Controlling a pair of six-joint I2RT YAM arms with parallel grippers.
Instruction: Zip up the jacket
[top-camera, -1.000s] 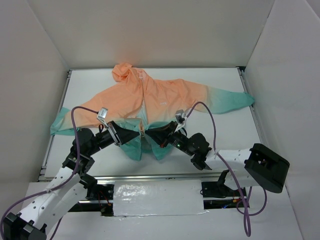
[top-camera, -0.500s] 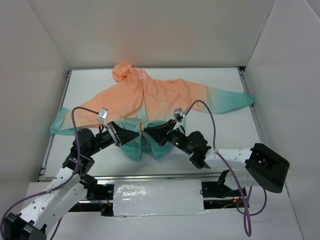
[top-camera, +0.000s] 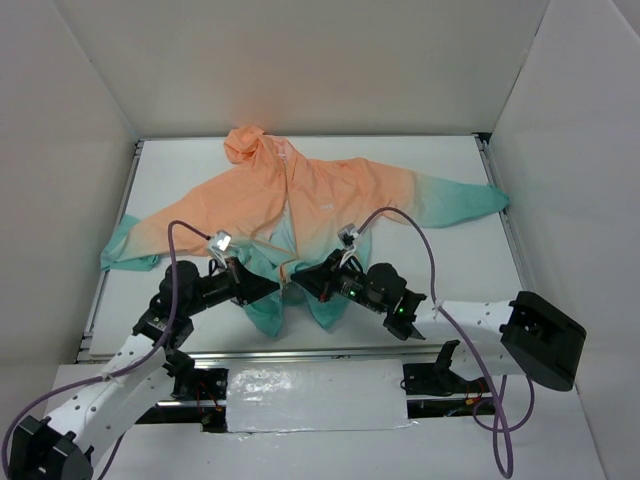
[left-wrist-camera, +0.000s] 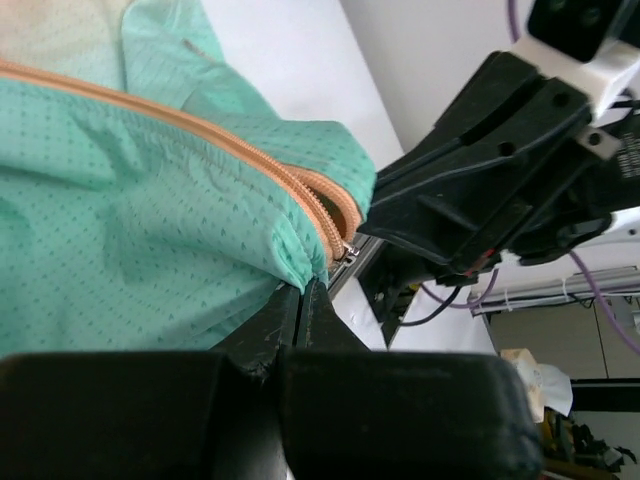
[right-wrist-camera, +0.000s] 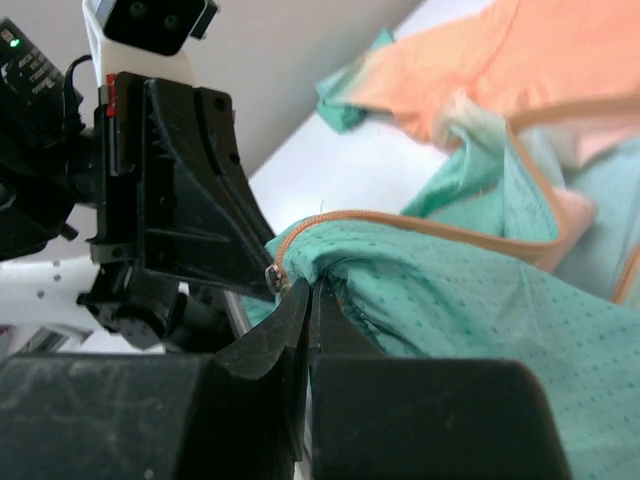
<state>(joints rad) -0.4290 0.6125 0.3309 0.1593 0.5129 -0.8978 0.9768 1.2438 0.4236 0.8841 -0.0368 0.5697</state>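
The jacket (top-camera: 320, 195) lies spread on the table, peach-orange at hood and shoulders, teal at hem and cuffs, front open. My left gripper (top-camera: 277, 284) is shut on the teal hem of the left front panel (left-wrist-camera: 150, 230), right by the bottom end of the orange zipper (left-wrist-camera: 300, 190). My right gripper (top-camera: 303, 281) is shut on the hem of the right front panel (right-wrist-camera: 470, 300), beside the metal zipper end (right-wrist-camera: 274, 272). The two grippers face each other, almost touching, with the hem corners lifted off the table.
White walls enclose the white table (top-camera: 440, 270) at left, back and right. The jacket's sleeves reach the left edge (top-camera: 120, 245) and the right edge (top-camera: 480, 200). Purple cables loop over both arms.
Both grippers have moved down, lowering the two teal hem corners at the middle. The lower front of the jacket has bunched up.
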